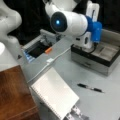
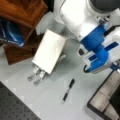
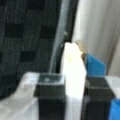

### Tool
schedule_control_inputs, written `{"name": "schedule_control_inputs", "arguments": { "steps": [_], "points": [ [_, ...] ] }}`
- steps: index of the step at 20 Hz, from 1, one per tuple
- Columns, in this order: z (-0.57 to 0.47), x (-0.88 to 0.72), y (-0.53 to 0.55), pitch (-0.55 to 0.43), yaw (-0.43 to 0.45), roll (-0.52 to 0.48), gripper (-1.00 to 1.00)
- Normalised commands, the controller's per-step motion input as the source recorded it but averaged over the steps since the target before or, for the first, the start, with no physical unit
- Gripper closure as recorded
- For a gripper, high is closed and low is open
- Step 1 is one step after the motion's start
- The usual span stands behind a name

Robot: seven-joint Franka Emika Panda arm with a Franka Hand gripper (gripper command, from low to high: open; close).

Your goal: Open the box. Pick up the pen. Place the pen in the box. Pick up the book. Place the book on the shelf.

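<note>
The box [image 1: 95, 61] stands open at a front view's right, its beige-grey compartments showing, and its corner shows in a front view [image 2: 102, 100]. My arm's white and blue hand [image 1: 87, 37] hangs over the box's left end and hides the fingers there. In the wrist view my gripper [image 3: 73, 78] is shut on a white edge piece of the lid [image 3: 73, 62], with dark textured surface to the left. The pen [image 1: 90, 88] [image 2: 68, 90] lies on the grey table in front of the box. The white book [image 1: 53, 93] [image 2: 48, 51] is propped on a metal stand beside the wooden shelf [image 1: 13, 95] [image 2: 22, 10].
A dark open recess [image 1: 37, 51] with an orange piece [image 1: 48, 50] sits at the back left. A white cable [image 1: 47, 65] runs across the table. Metal clips [image 2: 36, 75] stick out by the book's end. A blue item [image 2: 10, 33] sits under the shelf.
</note>
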Motion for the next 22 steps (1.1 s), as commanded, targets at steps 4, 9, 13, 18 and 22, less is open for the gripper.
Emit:
{"name": "schedule_control_inputs", "arguments": {
  "steps": [4,9,13,18,22],
  "points": [
    [-0.03,-0.19,0.41,0.064,-0.094,0.181,1.0],
    [-0.05,-0.25,0.45,0.035,-0.088,0.143,1.0],
    [-0.09,-0.3,0.46,0.004,-0.099,0.124,1.0],
    [-0.17,-0.32,0.37,-0.022,-0.122,0.113,1.0],
    [-0.25,-0.35,0.29,-0.042,-0.143,0.085,1.0]
  ]
}}
